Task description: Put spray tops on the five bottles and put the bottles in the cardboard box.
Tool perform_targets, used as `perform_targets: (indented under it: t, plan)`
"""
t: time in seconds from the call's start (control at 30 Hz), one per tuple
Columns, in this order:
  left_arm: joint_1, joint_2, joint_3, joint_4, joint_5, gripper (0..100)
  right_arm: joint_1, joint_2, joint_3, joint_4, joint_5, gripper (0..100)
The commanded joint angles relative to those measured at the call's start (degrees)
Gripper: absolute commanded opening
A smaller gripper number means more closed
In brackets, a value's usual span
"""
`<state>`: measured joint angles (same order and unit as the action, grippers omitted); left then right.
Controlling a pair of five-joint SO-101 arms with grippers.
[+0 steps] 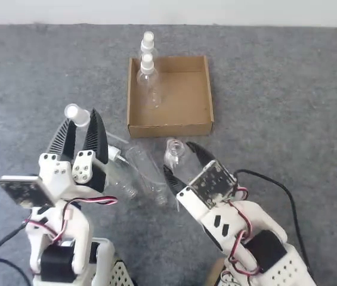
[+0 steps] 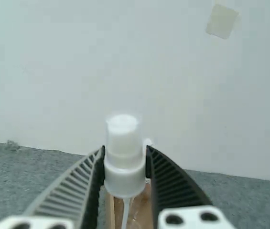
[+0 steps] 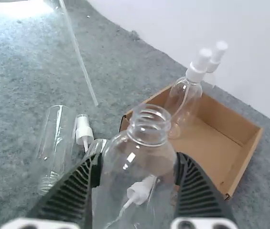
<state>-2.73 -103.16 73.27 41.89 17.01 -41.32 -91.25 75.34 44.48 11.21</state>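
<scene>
Colours as I see them: spray top [image 2: 123,143] white; left gripper [image 1: 82,118] fingers [image 2: 173,183] black, ribbed; right gripper [image 1: 177,156] likewise black; bottle [image 3: 137,157] clear, colourless; cardboard box [image 1: 169,127] plain brown; carpet [image 1: 287,89] speckled grey; arm housings [image 1: 257,215] white; wires [image 1: 99,201] red and black; wall [image 2: 125,57] off-white.

The bottle [image 3: 139,157] is gleaming as clear plastic, the spray top [image 2: 124,157] smooth white plastic, the box [image 1: 169,128] matt cardboard.
</scene>
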Motion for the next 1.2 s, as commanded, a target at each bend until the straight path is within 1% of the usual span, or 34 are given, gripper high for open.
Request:
perform_targets:
  t: [0.0, 0.13, 0.23, 0.4, 0.63, 0.8, 0.9, 1.0, 1.17]
  plan:
    - [-1.5, -1.1, -0.6, -2.0, 3.2, 1, -0.7, -7.3, 2.5, -2.2, 0.5, 6.9]
    - [-5.2, -1.1, -0.7, -4.1, 5.7, 1, -3.7, -12.4, 5.9, -2.2, 0.5, 6.9]
    - [-6.9, -1.1, -0.7, -4.5, 7.3, 1, -5.2, -12.8, 7.0, -2.2, 0.6, 6.9]
    - [-7.0, -1.2, -2.7, -4.5, 7.6, 1, -5.2, -12.7, 8.2, -3.1, 0.5, 6.9]
    - [-6.6, -1.2, -6.4, -4.4, 7.7, 1, -5.3, -12.7, 12.5, -7.8, 1.0, 6.9]
    - [-6.5, -1.2, -10.9, -4.4, 7.7, 1, -5.3, -12.7, 12.7, -7.8, 1.0, 6.9]
    - [-3.7, -1.1, -13.4, -4.2, 7.7, 1, -5.8, -12.7, 13.6, -7.8, 1.1, 6.9]
    - [1.0, -1.1, -13.3, -4.0, 7.6, 1, -7.9, -12.7, 14.5, -7.8, 1.1, 6.9]
    - [4.6, -1.1, -11.5, -2.9, 7.4, 1, -8.4, -12.7, 15.8, -7.9, 6.9, 6.9]
